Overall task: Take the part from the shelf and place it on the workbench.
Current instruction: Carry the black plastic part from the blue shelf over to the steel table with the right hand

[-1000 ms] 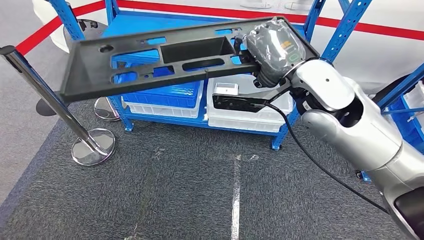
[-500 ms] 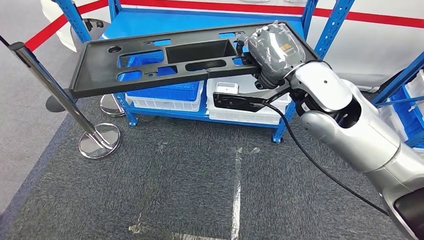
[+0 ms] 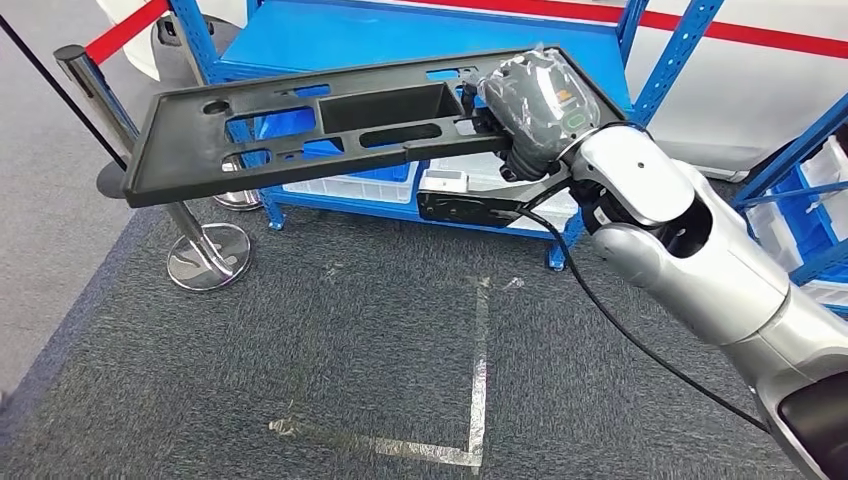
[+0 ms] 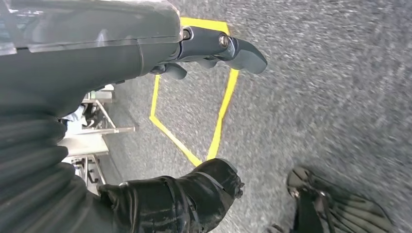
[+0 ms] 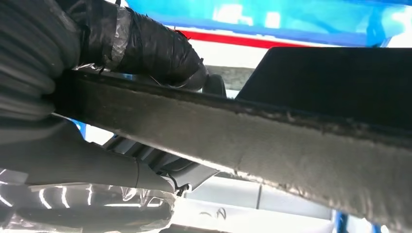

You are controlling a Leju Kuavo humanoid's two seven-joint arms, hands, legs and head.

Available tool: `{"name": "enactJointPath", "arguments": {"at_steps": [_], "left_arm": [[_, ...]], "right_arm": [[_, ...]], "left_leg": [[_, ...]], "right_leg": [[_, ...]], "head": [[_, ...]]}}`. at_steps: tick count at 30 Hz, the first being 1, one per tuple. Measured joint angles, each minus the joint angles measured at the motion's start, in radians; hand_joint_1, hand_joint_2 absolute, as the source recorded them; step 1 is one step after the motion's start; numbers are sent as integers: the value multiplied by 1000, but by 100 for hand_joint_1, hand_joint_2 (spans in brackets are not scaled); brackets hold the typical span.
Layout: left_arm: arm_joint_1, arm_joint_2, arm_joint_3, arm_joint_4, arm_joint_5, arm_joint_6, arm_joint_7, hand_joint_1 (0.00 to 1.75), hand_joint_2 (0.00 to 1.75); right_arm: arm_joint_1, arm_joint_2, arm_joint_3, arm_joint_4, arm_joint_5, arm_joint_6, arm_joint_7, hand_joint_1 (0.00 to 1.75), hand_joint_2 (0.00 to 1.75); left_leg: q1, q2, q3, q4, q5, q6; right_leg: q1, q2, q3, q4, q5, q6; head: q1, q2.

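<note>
Black part (image 3: 300,125) edge gripped by right hand (image 3: 535,100), over carpet (image 3: 350,350)

R hand (image 3: 535,105) w/ black part (image 3: 300,125)

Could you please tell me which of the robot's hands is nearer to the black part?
Right. The right hand grips the black part at its end; the left hand hangs over the grey carpet, holding nothing.
</note>
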Motion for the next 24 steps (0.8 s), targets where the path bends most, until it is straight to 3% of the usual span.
{"name": "enactJointPath", "arguments": {"at_steps": [2, 4, 5, 7, 9, 11, 13, 14, 15, 16, 17, 18, 19, 21, 24], "left_arm": [[0, 0, 0, 0, 0, 0, 0, 0, 175], [0, -5, 0, 0, 0, 0, 0, 0, 175], [-1, -6, 0, -1, 0, 0, 0, 0, 175], [0, -7, 0, -1, 0, 0, 0, 0, 175], [2, -5, 0, 0, 0, 0, 0, 0, 175], [4, -6, 0, 0, 0, 0, 0, 0, 175], [4, -7, -1, 0, 0, 0, 0, 0, 175], [4, -6, -1, 1, -1, 0, 0, 0, 175], [4, -6, -1, 1, -2, 0, -2, 0, 175], [4, -6, -1, 1, -4, 0, -4, 0, 175], [3, -6, -1, 1, -8, 0, -7, 0, 175], [2, -10, -1, 0, -12, 4, -12, 0, 175], [1, -17, -1, -1, -16, 16, -20, 0, 175], [-2, -39, -1, -3, -23, 56, -35, 0, 175], [-2, -61, -2, -3, -24, 85, -43, 0, 175]], "right_arm": [[0, 0, 0, 2, 0, 0, 0, 175, 175], [-2, 1, 0, 2, 0, -1, 0, 175, 175], [-3, 1, 0, 2, 0, -1, 0, 175, 175], [-5, 2, 0, 2, 0, -1, 0, 175, 175], [-6, 4, 0, 3, 0, -1, 0, 175, 175], [-7, 6, 0, 3, 0, 0, 0, 175, 175], [-7, 8, 1, 3, 0, 0, 0, 175, 175], [-7, 9, 1, 3, 0, 0, 0, 175, 175], [-6, 9, 1, 4, 0, 0, 0, 175, 175], [-6, 9, 2, 4, 0, 0, 0, 175, 175], [-6, 9, 3, 4, 0, 0, 0, 175, 175], [-7, 11, 3, 4, 1, -1, 0, 175, 175], [-8, 13, 4, 6, 2, -2, 0, 175, 175], [-15, 22, 8, 14, 6, -7, 0, 175, 175], [-23, 31, 15, 32, 8, -17, -1, 175, 175]], "left_leg": [[-10, -1, -23, 0, 19, 3], [-16, -1, -39, 0, 36, 1], [-14, -1, -43, -3, 46, -3], [-7, -1, -46, -16, 68, -12], [-6, -3, -53, -26, 69, -23], [-6, -3, -75, 30, -2, -34], [2, -2, -103, 158, -94, -49], [7, -1, -110, 216, -114, -57], [12, -1, -106, 251, -108, -66], [17, -1, -89, 256, -84, -74], [23, 0, -57, 227, -55, -83], [28, 0, -14, 173, -45, -92], [28, -2, 29, 107, -54, -93], [24, -5, 77, 28, -91, -80], [22, -6, 69, 21, -82, -44]], "right_leg": [[14, 2, 73, -65, 50, -24], [31, 2, 176, -211, 55, -56], [37, 3, 210, -267, 48, -65], [43, 3, 229, -317, 52, -68], [38, -1, 225, -344, 83, -70], [26, -7, 213, -368, 111, -70], [19, -9, 185, -363, 132, -66], [15, -10, 169, -356, 139, -62], [10, -10, 150, -346, 146, -57], [4, -11, 130, -333, 151, -51], [-2, -11, 109, -319, 155, -45], [-5, -11, 89, -304, 158, -38], [-7, -11, 72, -290, 162, -31], [-5, -9, 54, -277, 173, -15], [-7, -5, 47, -274, 181, 4]], "head": [[0, 0], [-2, 0], [-3, 0], [-2, 0], [-1, 0], [-3, 0], [-5, 0], [-5, 0], [-5, 0], [-5, 0], [-6, 0], [-7, 0], [-7, 0], [-7, 0], [-6, 0]]}}
